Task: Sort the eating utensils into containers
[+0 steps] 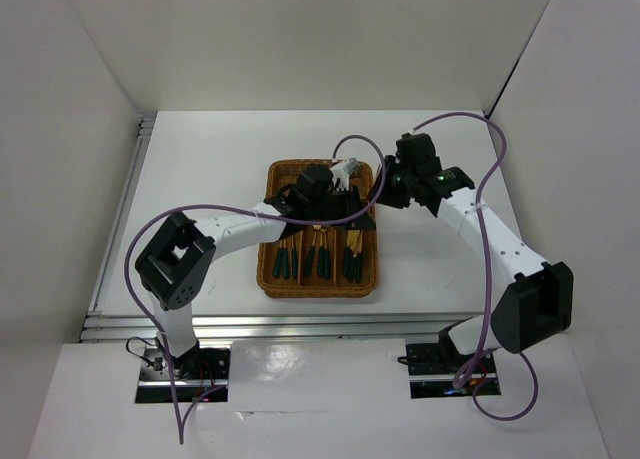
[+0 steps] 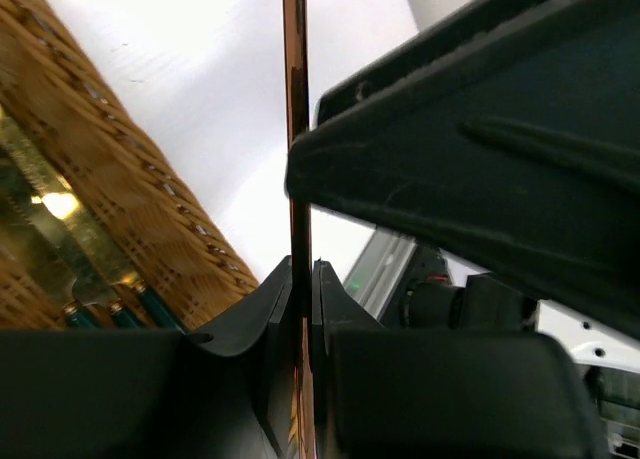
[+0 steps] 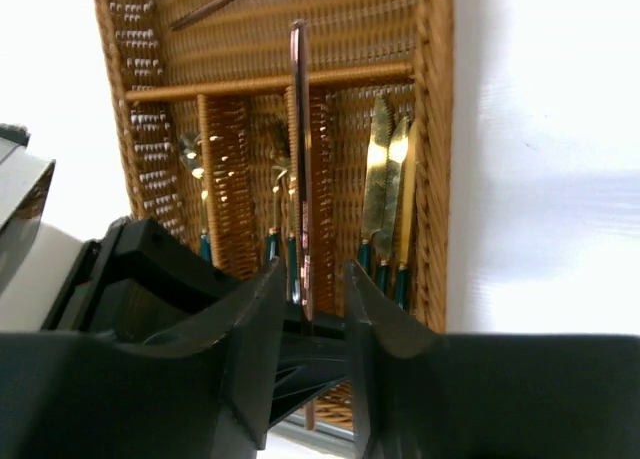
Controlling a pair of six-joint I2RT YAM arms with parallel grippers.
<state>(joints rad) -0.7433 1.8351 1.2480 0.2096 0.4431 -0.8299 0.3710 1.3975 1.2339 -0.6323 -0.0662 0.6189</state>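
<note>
A brown wicker tray (image 1: 320, 291) holds the containers. Its three long slots carry gold-headed spoons (image 3: 195, 179), forks (image 3: 280, 184) and knives (image 3: 390, 189) with teal handles. One reddish-brown chopstick (image 3: 215, 4) lies in the crosswise slot. A second chopstick (image 2: 295, 99) hangs above the tray, and my left gripper (image 2: 303, 279) is shut on it. In the right wrist view that chopstick (image 3: 300, 159) passes between the fingers of my right gripper (image 3: 312, 271). These fingers stand open, with a gap on each side. From above, my left gripper (image 1: 350, 211) and right gripper (image 1: 392, 184) meet over the tray's right half.
White table (image 1: 200, 179) surrounds the tray, with white walls at the back and sides. An aluminium rail (image 1: 125, 209) runs along the left edge. Purple cables (image 1: 470, 119) loop above both arms.
</note>
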